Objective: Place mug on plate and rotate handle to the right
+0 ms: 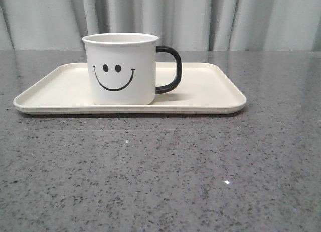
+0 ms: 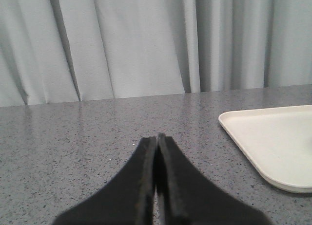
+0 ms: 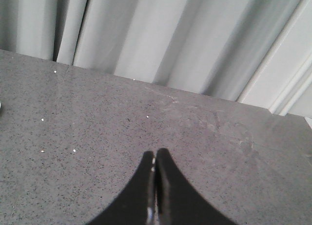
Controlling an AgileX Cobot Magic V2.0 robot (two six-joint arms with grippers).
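Mug (image 1: pixel 120 69) upright on plate (image 1: pixel 210 86), left of its centre, smiley toward front camera, handle (image 1: pixel 169 70) pointing right. Plate flat on grey bench (image 1: pixel 160 171). Left claw (image 2: pixel 156 140) clenched on nothing, beside the plate's corner; right claw (image 3: pixel 155 157) clenched on nothing, over bare bench

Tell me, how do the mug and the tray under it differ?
The mug is tall and round, standing upright; the plate is flat, low-rimmed and rectangular with rounded corners. The plate is much wider than the mug, which covers only a patch left of its centre. The mug carries a black smiley face and a black handle pointing right; the plate is plain. Both are pale, the mug whiter and the plate creamier.
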